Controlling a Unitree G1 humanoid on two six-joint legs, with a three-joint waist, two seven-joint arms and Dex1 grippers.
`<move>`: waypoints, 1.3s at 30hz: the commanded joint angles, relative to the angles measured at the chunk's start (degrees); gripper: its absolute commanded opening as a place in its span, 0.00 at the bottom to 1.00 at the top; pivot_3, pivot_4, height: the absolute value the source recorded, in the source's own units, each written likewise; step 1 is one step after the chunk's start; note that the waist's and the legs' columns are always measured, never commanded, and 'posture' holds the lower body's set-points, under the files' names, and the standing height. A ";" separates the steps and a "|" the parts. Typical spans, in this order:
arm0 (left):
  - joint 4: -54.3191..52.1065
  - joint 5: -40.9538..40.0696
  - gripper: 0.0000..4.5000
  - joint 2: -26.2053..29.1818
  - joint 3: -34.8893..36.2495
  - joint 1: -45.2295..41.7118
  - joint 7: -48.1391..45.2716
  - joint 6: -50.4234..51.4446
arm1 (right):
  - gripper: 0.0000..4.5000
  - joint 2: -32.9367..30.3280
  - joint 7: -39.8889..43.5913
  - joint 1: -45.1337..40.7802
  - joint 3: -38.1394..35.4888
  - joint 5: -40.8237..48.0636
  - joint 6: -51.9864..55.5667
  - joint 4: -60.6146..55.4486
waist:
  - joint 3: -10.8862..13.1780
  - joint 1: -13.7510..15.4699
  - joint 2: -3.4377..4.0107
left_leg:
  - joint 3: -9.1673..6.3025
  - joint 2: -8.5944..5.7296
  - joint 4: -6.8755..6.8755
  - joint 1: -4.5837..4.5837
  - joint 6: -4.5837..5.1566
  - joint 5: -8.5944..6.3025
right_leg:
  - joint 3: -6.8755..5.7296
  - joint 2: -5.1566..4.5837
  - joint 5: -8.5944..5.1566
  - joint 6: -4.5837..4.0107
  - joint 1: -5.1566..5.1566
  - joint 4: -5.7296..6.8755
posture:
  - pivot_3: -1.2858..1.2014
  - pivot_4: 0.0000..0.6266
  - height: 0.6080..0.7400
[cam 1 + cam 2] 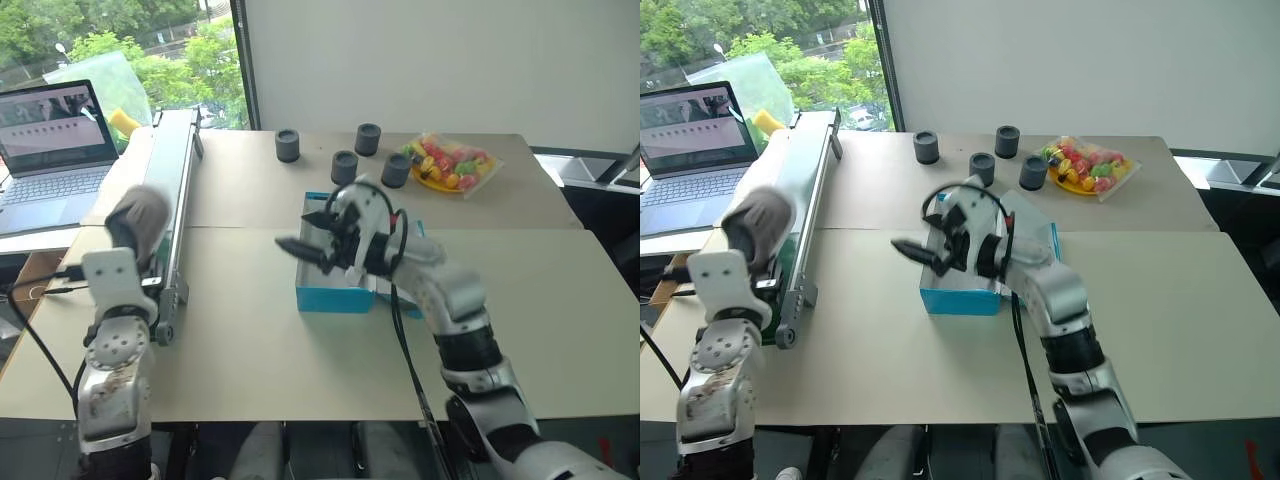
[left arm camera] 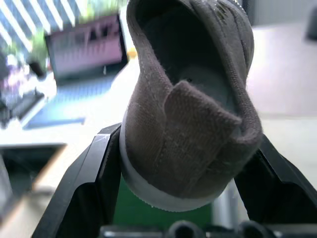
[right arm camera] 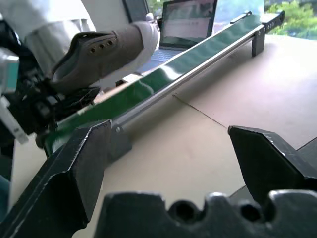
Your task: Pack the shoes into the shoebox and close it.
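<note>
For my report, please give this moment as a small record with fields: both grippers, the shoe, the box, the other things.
left gripper: fingers shut on the heel of a grey shoe, lifted above the green conveyor
right gripper: fingers open, empty, over the shoebox
shoebox: turquoise, mid-table, partly hidden by the right arm
other: laptop, four dark cylinders, bag of colourful items

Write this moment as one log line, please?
left gripper: shut on shoe, lifted over conveyor | right gripper: jaws open, above shoebox | phase: carrying shoe
</note>
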 commanded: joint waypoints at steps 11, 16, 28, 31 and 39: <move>-7.74 -6.80 0.63 -9.60 -17.41 -4.39 -10.27 0.83 | 1.00 9.01 -16.30 -7.57 -21.77 19.29 20.81 10.24 | 0.00 -0.52 0.01 | 0.06 -0.04 -0.04 -0.35 0.03 0.01 | -0.06 0.07 -0.01 0.02 -0.29 0.04 | 0.52 0.24 0.93; -8.56 -10.45 0.63 -9.98 -17.57 -4.07 -12.60 3.53 | 1.00 8.92 -19.05 -8.00 -24.30 20.76 17.86 10.64 | 0.00 -0.94 0.02 | 0.12 -0.04 0.02 -0.32 0.04 0.01 | -0.05 0.13 -0.02 0.03 -0.19 0.03 | 0.52 0.24 0.93; -8.30 -11.89 0.63 -9.40 -16.38 -3.69 -12.65 6.79 | 0.45 9.44 -23.09 -6.03 -23.58 22.12 15.63 7.14 | 0.00 -1.73 0.02 | 0.23 -0.04 0.04 -0.32 0.04 0.02 | -0.06 0.17 -0.02 0.04 -0.16 0.03 | 0.52 0.24 0.93; -8.14 -11.45 0.63 -8.93 -17.31 -2.92 -13.02 7.14 | 0.23 8.42 -22.34 -5.75 -21.53 21.54 15.51 6.46 | 0.00 -1.74 0.02 | 0.22 -0.03 0.04 -0.31 0.04 0.01 | -0.06 0.17 -0.02 0.04 -0.15 0.02 | 0.52 0.24 0.93; -8.25 -11.64 0.99 -8.23 -18.58 -1.92 -13.88 7.94 | 0.22 7.81 -23.02 -4.68 -21.46 23.15 15.58 6.90 | 0.00 -1.70 0.02 | 0.22 -0.03 0.05 -0.30 0.05 0.02 | -0.06 0.18 -0.03 0.05 -0.14 0.01 | 0.52 0.24 0.93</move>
